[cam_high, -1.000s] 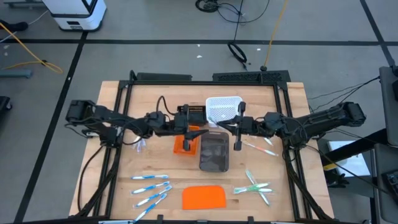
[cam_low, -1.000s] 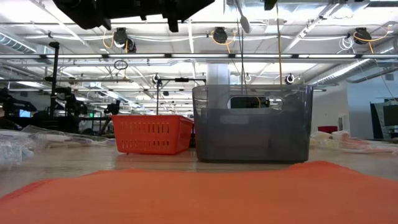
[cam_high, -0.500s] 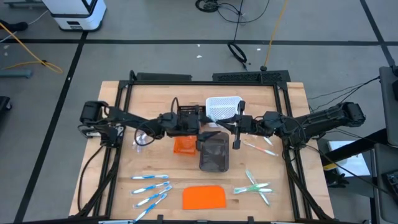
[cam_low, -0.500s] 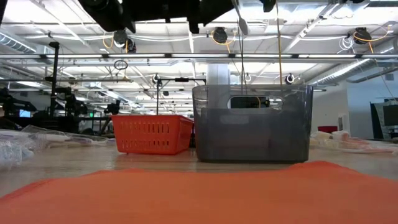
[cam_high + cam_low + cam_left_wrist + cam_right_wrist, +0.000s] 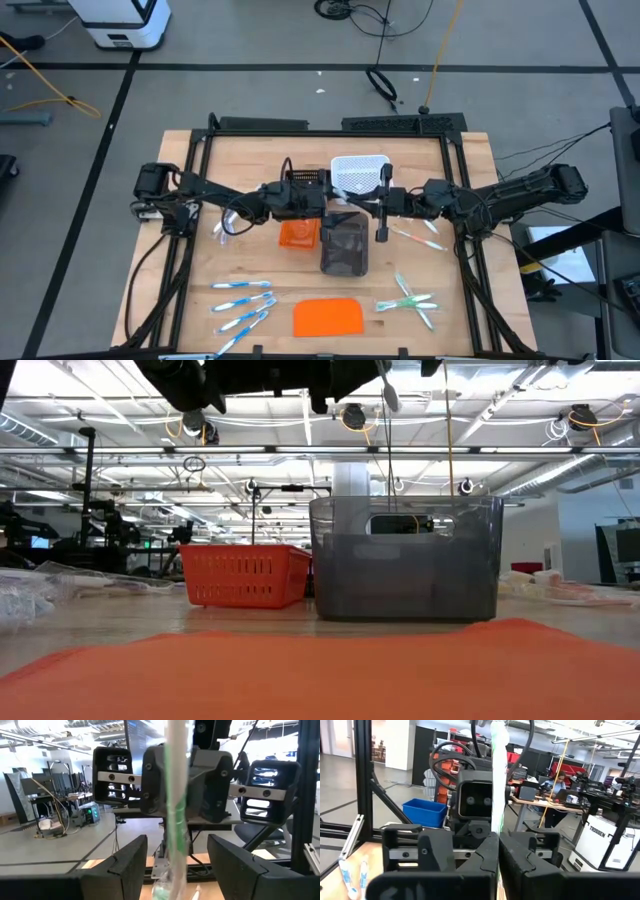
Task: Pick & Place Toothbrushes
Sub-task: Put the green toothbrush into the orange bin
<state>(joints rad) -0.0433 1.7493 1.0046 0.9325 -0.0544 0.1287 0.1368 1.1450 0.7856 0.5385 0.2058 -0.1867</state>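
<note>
Left end effector (image 5: pixel 322 203): over bench (image 5: pixel 200 262) centre, above gap betw. orange basket (image 5: pixel 297 233) and grey bin (image 5: pixel 344 246). Fingers (image 5: pixel 125 865) spread; wrapped green toothbrush (image 5: pixel 176 805) upright between them in left wrist view, contact w/ pads not discernible.

Right end effector (image 5: pixel 377 203): facing left end effector, just above grey bin's back rim. Fingers (image 5: pixel 480 865) pressed together, pinching same wrapped toothbrush (image 5: pixel 498 775) at lower end; stick upright, w/ green trim.

Both units close together, tips nearly meeting over grey bin.

White basket (image 5: pixel 359 173): behind grey bin, toward rear.

Remaining toothbrushes flat on bench:
- blue group (image 5: pixel 243 303), front left
- green group (image 5: pixel 410 300), front right
- pink group (image 5: pixel 418 238), right of grey bin, below right arm
- pale ones (image 5: pixel 226 226), left of orange basket

Orange slab (image 5: pixel 329 317): front centre, betw. blue and green groups.

Low view: orange basket left of grey bin, side by side, touching or nearly so.
</note>
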